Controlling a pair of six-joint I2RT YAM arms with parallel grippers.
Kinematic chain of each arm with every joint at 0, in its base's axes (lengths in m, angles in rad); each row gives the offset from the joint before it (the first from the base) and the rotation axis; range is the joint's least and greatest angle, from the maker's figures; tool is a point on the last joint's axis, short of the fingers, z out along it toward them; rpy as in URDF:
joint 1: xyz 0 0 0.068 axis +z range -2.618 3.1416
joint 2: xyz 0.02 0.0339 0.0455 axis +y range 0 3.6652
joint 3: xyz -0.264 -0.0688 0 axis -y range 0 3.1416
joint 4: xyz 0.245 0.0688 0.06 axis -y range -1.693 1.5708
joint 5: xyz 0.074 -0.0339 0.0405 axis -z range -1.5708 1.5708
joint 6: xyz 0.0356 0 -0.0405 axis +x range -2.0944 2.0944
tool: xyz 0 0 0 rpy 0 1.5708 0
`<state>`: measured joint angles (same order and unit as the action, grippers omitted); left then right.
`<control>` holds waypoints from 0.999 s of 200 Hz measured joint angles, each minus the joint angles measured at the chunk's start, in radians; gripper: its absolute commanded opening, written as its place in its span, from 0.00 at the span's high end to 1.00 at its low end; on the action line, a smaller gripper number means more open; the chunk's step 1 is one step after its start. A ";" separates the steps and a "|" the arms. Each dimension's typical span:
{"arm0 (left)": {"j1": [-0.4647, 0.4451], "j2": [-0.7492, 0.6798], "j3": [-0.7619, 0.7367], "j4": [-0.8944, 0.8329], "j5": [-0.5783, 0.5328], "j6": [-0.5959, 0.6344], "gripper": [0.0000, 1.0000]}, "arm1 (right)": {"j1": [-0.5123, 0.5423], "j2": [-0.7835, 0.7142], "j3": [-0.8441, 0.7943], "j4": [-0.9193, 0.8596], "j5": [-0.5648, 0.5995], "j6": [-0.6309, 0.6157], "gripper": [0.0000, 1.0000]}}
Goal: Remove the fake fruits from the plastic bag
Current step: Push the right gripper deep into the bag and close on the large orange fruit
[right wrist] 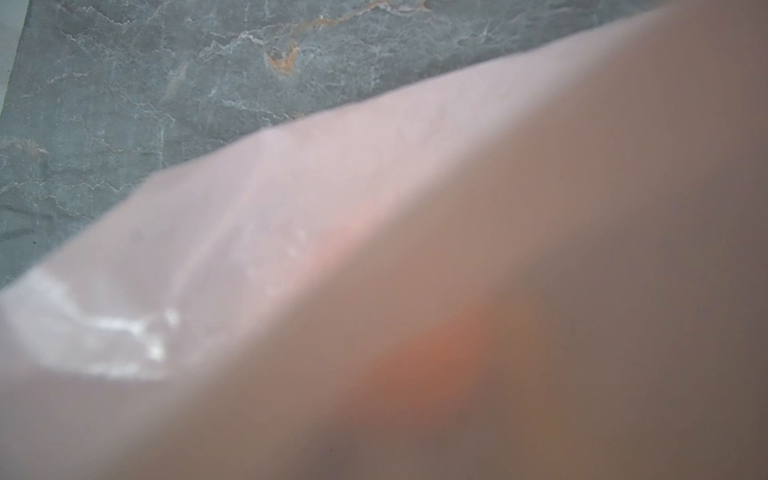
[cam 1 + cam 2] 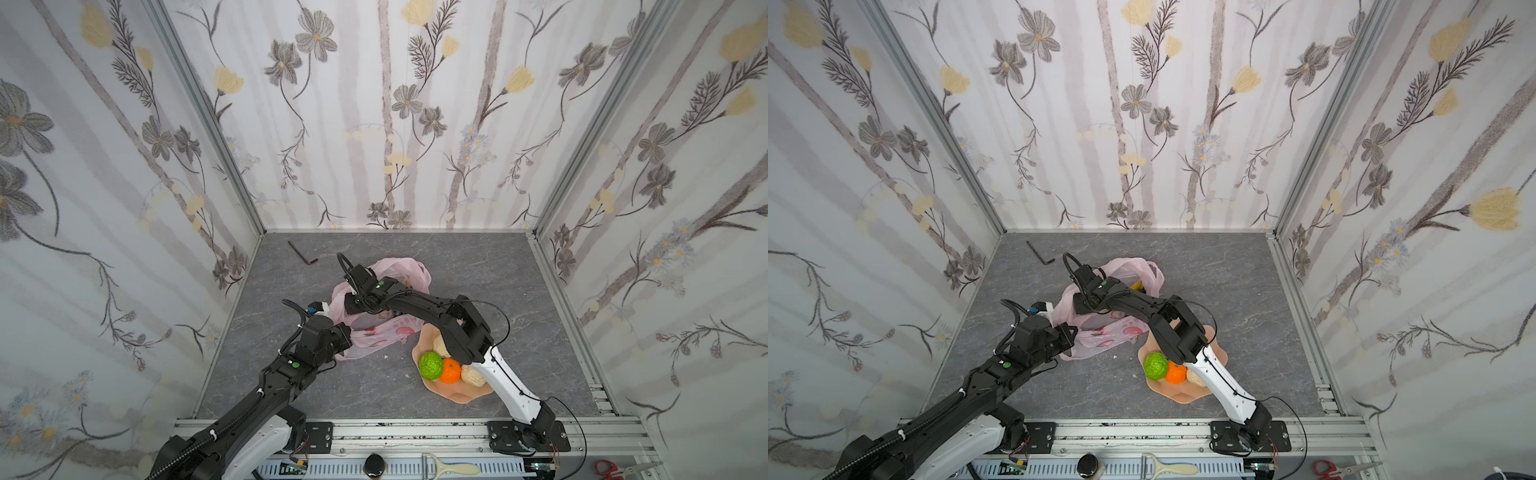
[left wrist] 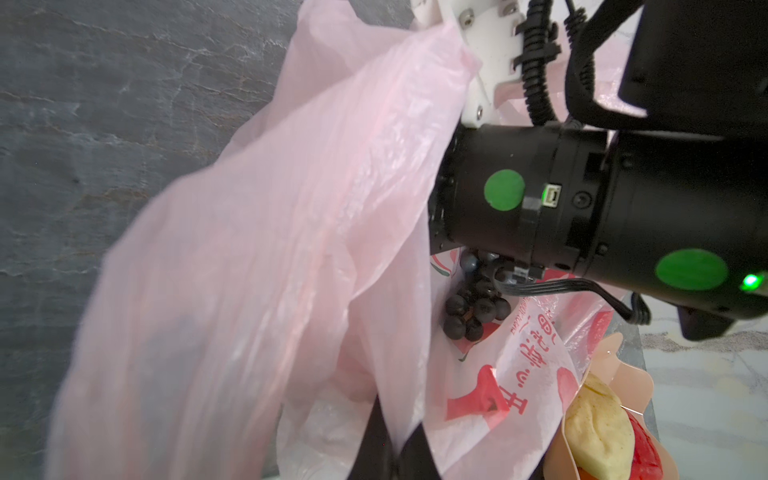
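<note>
The pale-pink plastic bag (image 2: 386, 328) lies crumpled mid-table in both top views. My left gripper (image 3: 398, 415) is shut on a fold of the bag's rim, at the bag's near left side (image 2: 347, 334). My right gripper (image 2: 353, 305) reaches into the bag's mouth from the right. Its fingers are hidden by film, and the right wrist view shows mostly blurred pink plastic (image 1: 291, 249) with an orange glow. A dark purple grape bunch (image 3: 473, 303) lies inside the bag just under the right wrist. A yellow banana tip (image 2: 1136, 285) peeks out of the bag.
A peach scalloped dish (image 2: 457, 397) at the near right holds a green ball (image 2: 431, 365), an orange one (image 2: 450, 371) and two beige ones (image 2: 473, 376); a red piece (image 3: 644, 451) shows there too. A black hex key (image 2: 302, 254) lies at the back left. Papered walls enclose three sides.
</note>
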<state>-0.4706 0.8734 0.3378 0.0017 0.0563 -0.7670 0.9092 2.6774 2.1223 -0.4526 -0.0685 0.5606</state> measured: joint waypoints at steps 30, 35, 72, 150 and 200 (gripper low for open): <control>0.000 -0.001 -0.008 -0.001 0.000 -0.008 1.00 | 0.000 0.000 0.000 -0.003 0.000 0.006 0.95; 0.000 0.004 -0.008 -0.001 0.000 -0.009 1.00 | 0.000 0.000 0.000 -0.003 0.000 0.006 0.96; 0.002 0.035 -0.008 -0.007 0.000 -0.017 1.00 | 0.000 -0.020 -0.010 -0.004 -0.004 -0.016 1.00; 0.050 0.053 -0.019 -0.013 -0.012 -0.022 1.00 | 0.000 -0.159 -0.163 0.015 -0.027 -0.029 1.00; 0.065 0.157 0.044 0.019 -0.057 0.018 1.00 | 0.000 -0.379 -0.383 0.046 -0.089 -0.065 1.00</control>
<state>-0.4057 1.0306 0.3817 0.0204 -0.0006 -0.7490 0.9092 2.2982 1.7393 -0.4068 -0.1574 0.4953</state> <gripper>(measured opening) 0.050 0.049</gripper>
